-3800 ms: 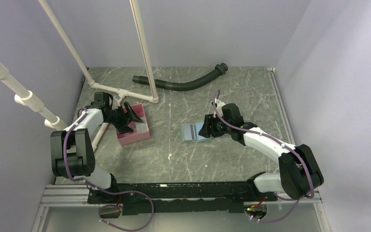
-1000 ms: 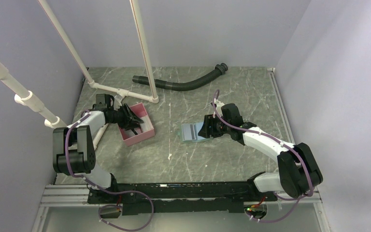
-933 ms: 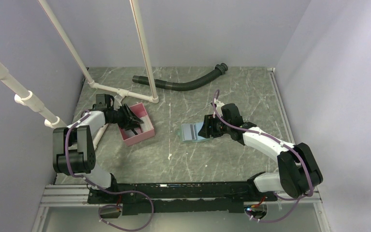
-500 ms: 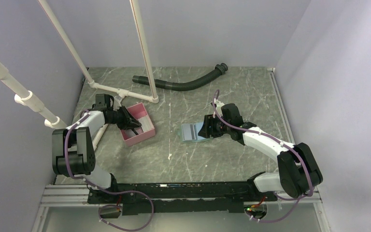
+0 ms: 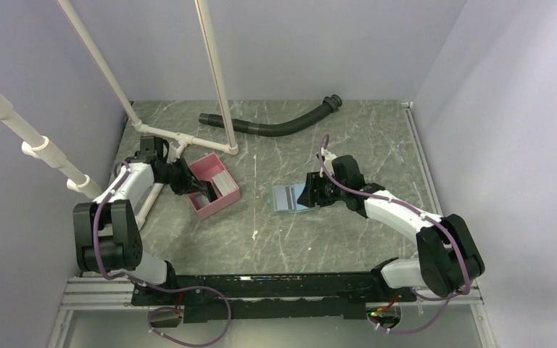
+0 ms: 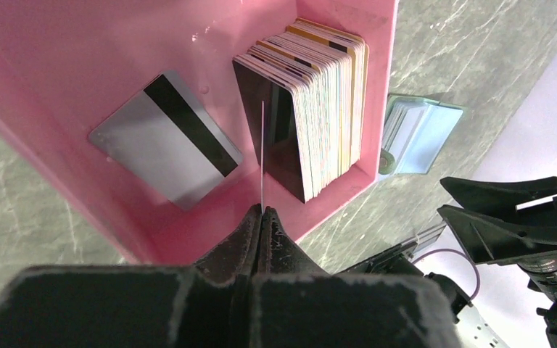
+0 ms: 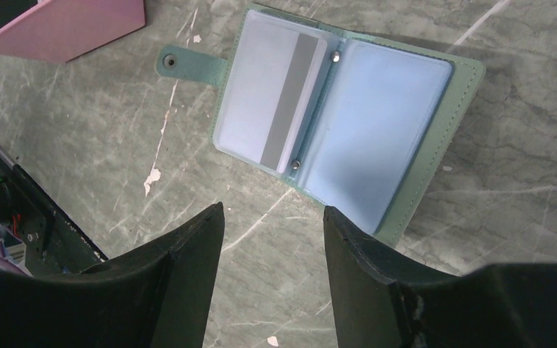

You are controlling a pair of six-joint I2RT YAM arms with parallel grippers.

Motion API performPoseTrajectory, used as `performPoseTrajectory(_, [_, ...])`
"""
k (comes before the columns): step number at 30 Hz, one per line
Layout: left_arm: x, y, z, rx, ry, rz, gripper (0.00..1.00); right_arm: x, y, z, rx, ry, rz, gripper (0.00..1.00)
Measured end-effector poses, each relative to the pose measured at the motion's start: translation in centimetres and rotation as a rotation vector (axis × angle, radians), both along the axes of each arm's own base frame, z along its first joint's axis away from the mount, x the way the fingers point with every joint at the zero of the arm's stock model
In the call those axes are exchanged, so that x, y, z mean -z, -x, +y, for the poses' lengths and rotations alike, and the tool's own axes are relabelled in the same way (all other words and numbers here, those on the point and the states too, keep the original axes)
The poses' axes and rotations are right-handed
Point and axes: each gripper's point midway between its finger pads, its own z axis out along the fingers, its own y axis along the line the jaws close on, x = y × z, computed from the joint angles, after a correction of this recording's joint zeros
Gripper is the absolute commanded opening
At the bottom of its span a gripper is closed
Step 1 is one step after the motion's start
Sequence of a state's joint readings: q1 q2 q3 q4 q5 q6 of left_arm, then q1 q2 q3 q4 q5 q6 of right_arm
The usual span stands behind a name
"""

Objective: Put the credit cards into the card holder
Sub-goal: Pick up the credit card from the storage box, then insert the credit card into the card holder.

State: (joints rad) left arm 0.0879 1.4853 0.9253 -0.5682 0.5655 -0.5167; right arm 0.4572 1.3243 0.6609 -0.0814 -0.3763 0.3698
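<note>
The pink box [image 6: 80, 65] holds an upright stack of credit cards [image 6: 319, 101] and a loose grey card with a black stripe [image 6: 165, 148] lying flat. My left gripper [image 6: 262, 210] is shut on one thin card [image 6: 262, 156], seen edge-on beside the stack. In the top view the left gripper [image 5: 201, 190] is inside the pink box [image 5: 225, 194]. The light-blue card holder [image 7: 377, 123] lies open on the table, with a striped card [image 7: 279, 101] in its left pocket. My right gripper [image 7: 272, 214] hovers open just near of the holder [image 5: 290, 197], with nothing between its fingers.
A black corrugated hose [image 5: 275, 125] lies at the back of the table. A white pipe frame [image 5: 181, 138] stands behind the pink box, close to the left arm. Purple walls close in on three sides.
My left gripper closed on a card in the pink box. The box slid a little to the right and turned. The right arm stayed still.
</note>
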Motion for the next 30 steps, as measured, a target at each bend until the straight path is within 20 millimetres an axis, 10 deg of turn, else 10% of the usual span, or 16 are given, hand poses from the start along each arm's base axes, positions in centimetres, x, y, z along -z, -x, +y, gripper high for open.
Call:
performPoseTrajectory(7, [-2.6, 0.4, 1.3, -0.014, -0.088, 0.003, 0.00, -0.3, 0.0, 0.5, -0.015, -0.001, -0.003, 0.55])
performPoseTrajectory(15, [-11.5, 0.0, -1.8, 0.075, 0.084, -0.272, 0.00, -1.7, 0.3, 2.1, -0.066, -0.009, 0.022, 0.63])
performPoseTrajectory(30, [-19.4, 6.6, -13.3, 0.625, 0.525, -0.620, 0.00, -15.8, 3.0, 8.6, -0.316, -0.514, 0.048, 0.55])
